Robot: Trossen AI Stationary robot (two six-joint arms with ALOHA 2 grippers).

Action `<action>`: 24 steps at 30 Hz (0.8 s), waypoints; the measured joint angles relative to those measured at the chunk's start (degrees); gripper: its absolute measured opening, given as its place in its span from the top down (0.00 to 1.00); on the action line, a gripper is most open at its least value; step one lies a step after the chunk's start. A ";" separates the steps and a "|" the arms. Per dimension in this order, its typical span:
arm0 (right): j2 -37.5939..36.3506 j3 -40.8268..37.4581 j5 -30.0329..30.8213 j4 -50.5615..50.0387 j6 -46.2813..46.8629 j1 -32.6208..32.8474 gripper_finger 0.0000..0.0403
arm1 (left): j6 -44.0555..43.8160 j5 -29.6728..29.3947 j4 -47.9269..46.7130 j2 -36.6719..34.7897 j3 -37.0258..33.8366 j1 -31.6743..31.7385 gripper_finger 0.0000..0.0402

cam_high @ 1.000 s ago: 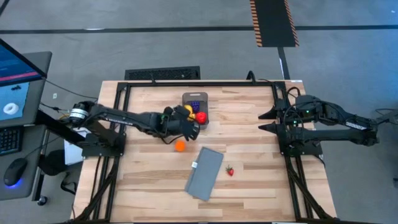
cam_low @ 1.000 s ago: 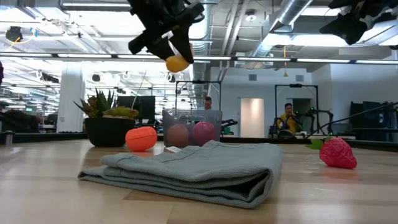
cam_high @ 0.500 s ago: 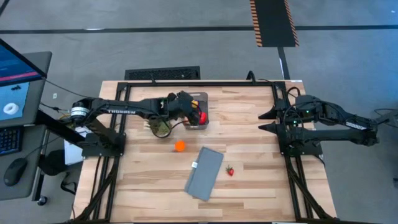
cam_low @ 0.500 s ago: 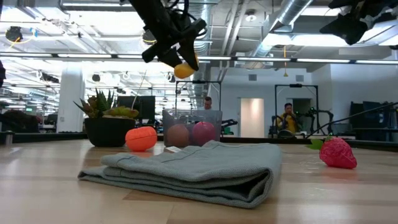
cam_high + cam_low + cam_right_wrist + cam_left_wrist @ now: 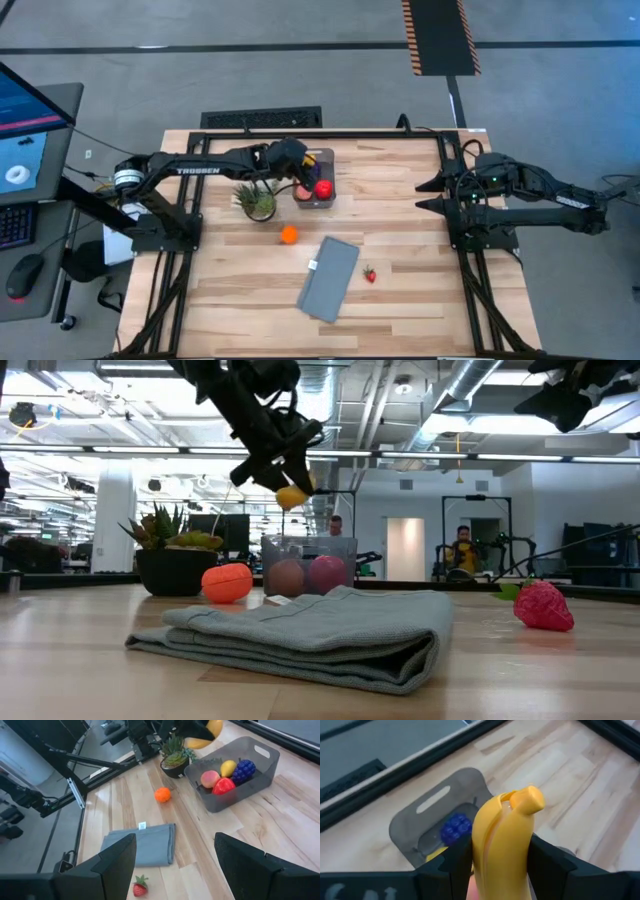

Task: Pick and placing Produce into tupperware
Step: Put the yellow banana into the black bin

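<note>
My left gripper hangs over the near left part of the tupperware, shut on a yellow banana. The clear-grey tupperware holds a peach, a red fruit, a lemon and purple grapes. An orange and a strawberry lie on the table. My right gripper waits open at the table's right edge with nothing between its fingers. My left gripper pinches the banana's middle between its two fingers. The fingers slant down from the table's left side, and the banana lies along them. Its stalk end sticks out past the fingertips. The banana hangs clear above the tupperware.
A potted pineapple top stands just left of the tupperware, below my left arm. A folded grey cloth lies in the near middle of the table, between the orange and the strawberry. Black frame rails run along the table's edges.
My left gripper has swung toward the table's far edge with the banana, from near the orange to over the tupperware, and has sunk a little. It has stayed shut on the banana. The pineapple top, covered by the arm before, now shows.
</note>
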 joint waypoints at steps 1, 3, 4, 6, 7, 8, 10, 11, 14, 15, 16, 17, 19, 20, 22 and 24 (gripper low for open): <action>0.01 0.00 0.00 0.02 0.24 0.00 0.28 | 0.33 0.84 0.24 0.00 -0.23 0.37 0.61; 0.02 0.00 0.04 0.04 0.27 -0.02 0.28 | 0.58 2.64 1.50 0.00 -1.04 1.24 0.61; 0.02 0.00 0.04 0.08 0.27 -0.02 0.28 | 0.58 3.35 2.43 0.00 -1.61 1.73 0.61; 0.07 0.00 0.08 0.64 0.29 -0.02 0.28 | 0.58 4.43 4.08 0.02 -2.48 2.56 0.61; 0.08 0.00 0.11 1.21 0.29 -0.02 0.28 | 0.61 5.08 4.36 0.02 -2.62 3.07 0.61; 0.09 0.00 0.11 1.86 0.29 -0.02 0.28 | 0.78 5.77 4.44 0.02 -2.64 3.52 0.61; 0.08 0.00 0.13 3.01 0.29 -0.02 0.28 | 1.49 7.67 5.45 0.47 -2.64 4.37 0.61; 0.08 0.00 0.15 3.34 0.29 -0.02 0.28 | 1.62 9.11 5.78 0.68 -2.64 4.94 0.61; 0.10 0.00 0.42 3.79 0.32 -0.02 0.28 | 1.75 12.43 6.82 1.41 -2.60 6.25 0.61; 0.11 0.00 0.42 4.09 0.32 -0.02 0.28 | 1.77 13.11 6.78 1.76 -2.56 6.67 0.61; 0.20 0.00 0.42 4.46 0.38 -0.02 0.28 | 1.81 13.64 5.75 1.85 -2.70 7.02 0.61; 0.45 0.00 0.42 4.90 0.61 -0.02 0.28 | 1.85 14.08 5.38 2.23 -2.77 7.34 0.61; 0.90 -0.02 0.42 5.19 0.90 -0.02 0.28 | 1.89 14.79 6.85 2.96 -2.66 7.41 0.61; 1.14 -0.02 0.43 5.23 0.92 -0.02 0.28 | 2.00 15.16 6.33 3.27 -2.66 7.56 0.61; 1.70 -0.02 0.43 5.47 1.05 -0.02 0.28 | 2.08 16.70 8.05 4.55 -2.51 7.60 0.61; 2.01 -0.02 0.39 5.50 1.39 0.00 0.28 | 2.07 17.70 7.55 5.74 -2.55 7.60 0.61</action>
